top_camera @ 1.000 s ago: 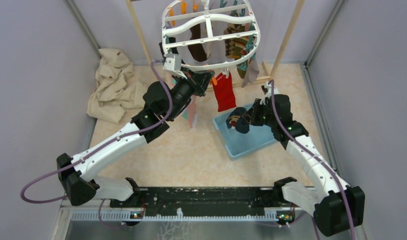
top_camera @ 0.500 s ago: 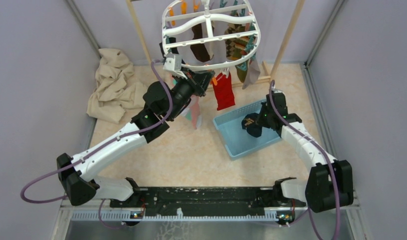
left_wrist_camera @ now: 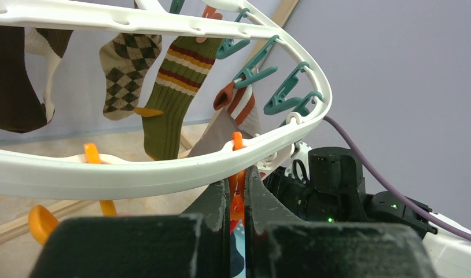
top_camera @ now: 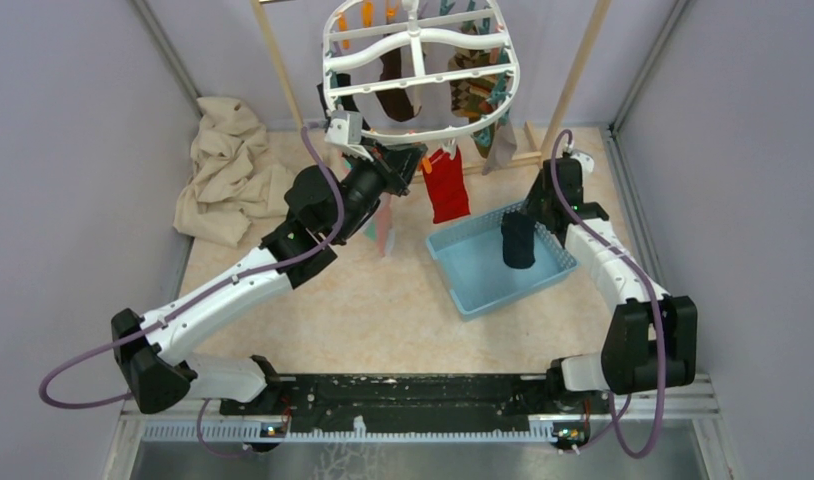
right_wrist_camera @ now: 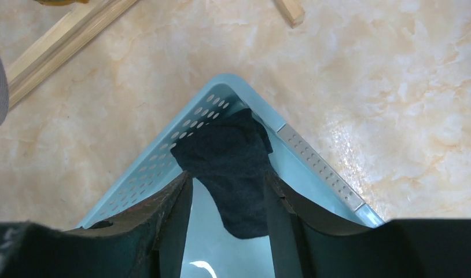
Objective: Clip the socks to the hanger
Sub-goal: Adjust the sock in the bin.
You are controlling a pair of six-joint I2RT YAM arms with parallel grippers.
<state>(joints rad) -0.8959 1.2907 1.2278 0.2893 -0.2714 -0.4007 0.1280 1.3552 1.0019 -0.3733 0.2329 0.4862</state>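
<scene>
Overhead, the white hanger (top_camera: pixel 415 38) hangs at the far side of the floor. The red sock (top_camera: pixel 446 187) dangles from its near rim. The left gripper (top_camera: pixel 403 163) reaches up to this rim, just beside the red sock. The right gripper (top_camera: pixel 529 224) is over the light blue basket (top_camera: pixel 473 272), and the dark sock (top_camera: pixel 518 243) is in the far part of the basket, directly at its fingers. A crumpled beige cloth (top_camera: pixel 228 170) lies at the left wall.

From the left wrist, the left gripper (left_wrist_camera: pixel 236 191) has its fingers pressed together, with only a thin slit between them, right under the hanger (left_wrist_camera: pixel 164 168) rim. An orange peg (left_wrist_camera: pixel 237 141) comes down from the rim into this slit; I cannot tell if it is really pinched. Behind hang an argyle sock (left_wrist_camera: pixel 124 69) and a striped sock (left_wrist_camera: pixel 175 87).

From the right wrist, the right gripper (right_wrist_camera: pixel 228 182) is about half open. The dark sock (right_wrist_camera: pixel 221 150) lies between its fingers, in the corner of the basket (right_wrist_camera: pixel 314 162), against the perforated wall. The fingers do not press it.
</scene>
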